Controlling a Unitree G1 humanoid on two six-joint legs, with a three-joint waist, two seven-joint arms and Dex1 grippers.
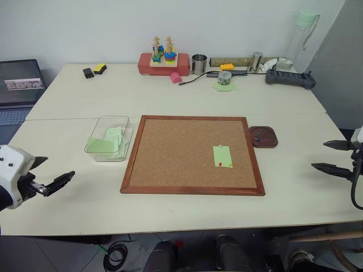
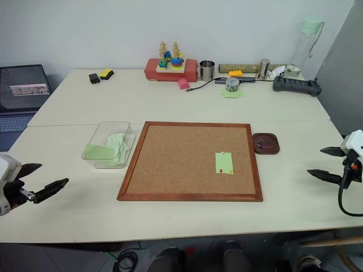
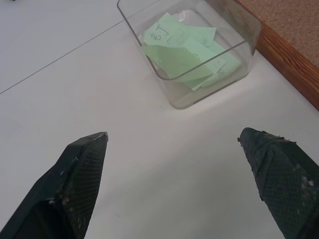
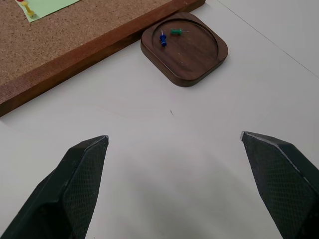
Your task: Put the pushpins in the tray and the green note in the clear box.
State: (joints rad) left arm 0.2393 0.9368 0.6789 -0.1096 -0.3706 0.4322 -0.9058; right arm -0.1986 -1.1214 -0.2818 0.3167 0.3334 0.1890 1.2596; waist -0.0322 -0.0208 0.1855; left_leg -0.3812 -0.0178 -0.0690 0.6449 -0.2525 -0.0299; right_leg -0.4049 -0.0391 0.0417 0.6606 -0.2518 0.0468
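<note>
Green paper marks the middle of the scene: the green note (image 1: 223, 156) lies flat on the corkboard (image 1: 170, 153), toward its right side, with the pushpins (image 1: 224, 165), one red and one yellow, stuck in along its near edge. A further pin sits at the note's far edge, its colour too small to tell.

The left gripper (image 1: 50, 176) hovers over bare table (image 1: 170, 212) with its fingers (image 3: 75, 179) spread wide and nothing between them. Ahead of those fingertips, a little apart, stands the clear box (image 3: 247, 55), already holding several loose green slips (image 3: 179, 52), some with handwriting. The wooden frame of the corkboard runs just beyond the box, on the side away from the left fingers.

The right gripper (image 1: 334, 157) also hangs above bare table, fingers (image 4: 75, 184) wide apart and empty. Ahead of them sits the tray (image 4: 199, 64), just beside the corkboard's frame but not clearly touching it. Inside the tray lie a blue pin (image 4: 163, 39) and a green pin (image 4: 176, 32), close together near the rim farthest from the fingers. The green note and its two pins lie past the frame, farther from the right fingers than the tray is, and well apart from the left fingers.
</note>
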